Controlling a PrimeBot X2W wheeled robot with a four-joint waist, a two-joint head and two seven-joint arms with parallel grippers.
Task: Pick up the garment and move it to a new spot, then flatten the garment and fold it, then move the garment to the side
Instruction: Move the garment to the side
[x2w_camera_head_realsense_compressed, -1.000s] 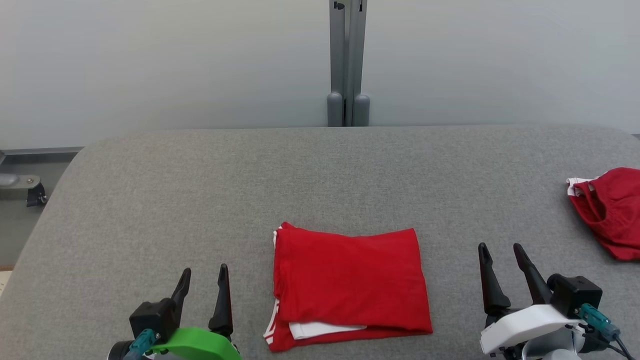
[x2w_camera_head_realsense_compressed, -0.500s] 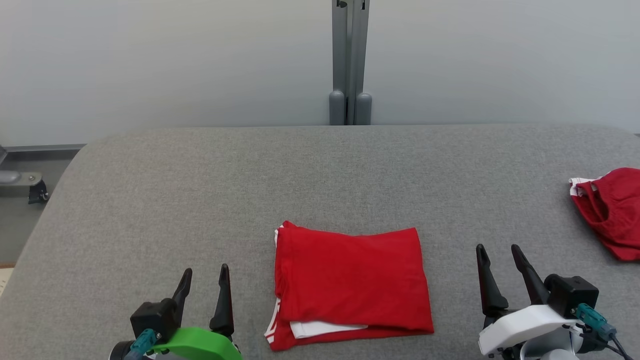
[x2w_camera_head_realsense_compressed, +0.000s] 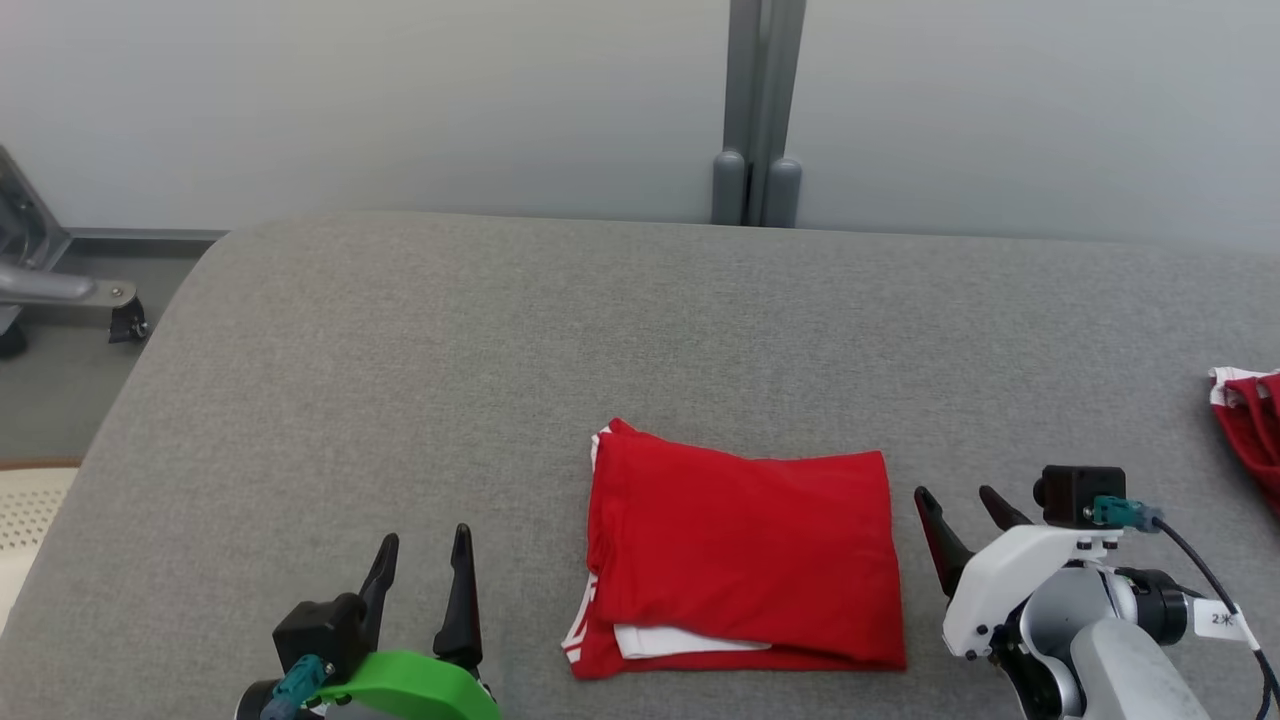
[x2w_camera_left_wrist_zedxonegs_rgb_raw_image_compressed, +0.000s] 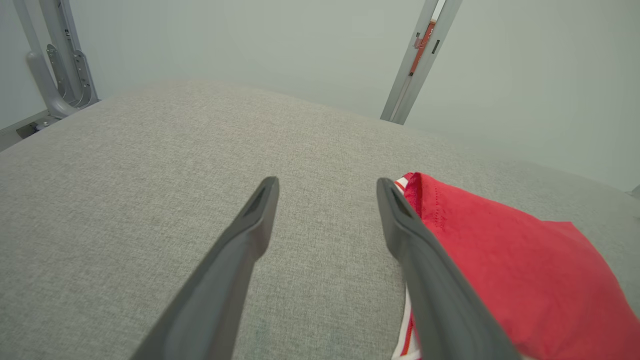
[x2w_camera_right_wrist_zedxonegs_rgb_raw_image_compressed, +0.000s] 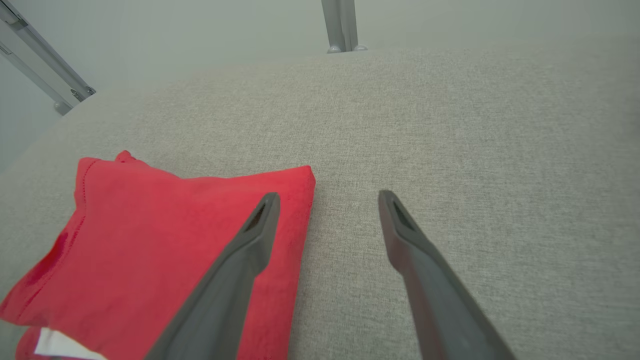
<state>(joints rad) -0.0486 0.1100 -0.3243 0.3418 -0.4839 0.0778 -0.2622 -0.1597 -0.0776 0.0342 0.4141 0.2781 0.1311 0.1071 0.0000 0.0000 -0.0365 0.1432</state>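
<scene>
Folded red garment (x2w_camera_head_realsense_compressed: 745, 550) flat on the grey worktop (x2w_camera_head_realsense_compressed: 500, 330), near the 6 o'clock edge in the head view, with a white bit at its near side. Left gripper (x2w_camera_head_realsense_compressed: 425, 540) at 7 o'clock, fingers wide apart, holding nothing. Right gripper (x2w_camera_head_realsense_compressed: 953, 495) at 4 o'clock, just beside the garment's right edge, fingers wide apart too, holding nothing. Another red cloth (x2w_camera_head_realsense_compressed: 1250, 420) far off at 3 o'clock.

Folded red cloth garment (x2w_camera_head_realsense_compressed: 745, 545), soft and matt; grey table top (x2w_camera_head_realsense_compressed: 500, 350) of rough woven fabric; left gripper (x2w_camera_head_realsense_compressed: 426, 535) and right gripper (x2w_camera_head_realsense_compressed: 954, 491), matt dark plastic fingers (x2w_camera_head_realsense_compressed: 460, 590); smooth grey metal post (x2w_camera_head_realsense_compressed: 757, 100).
</scene>
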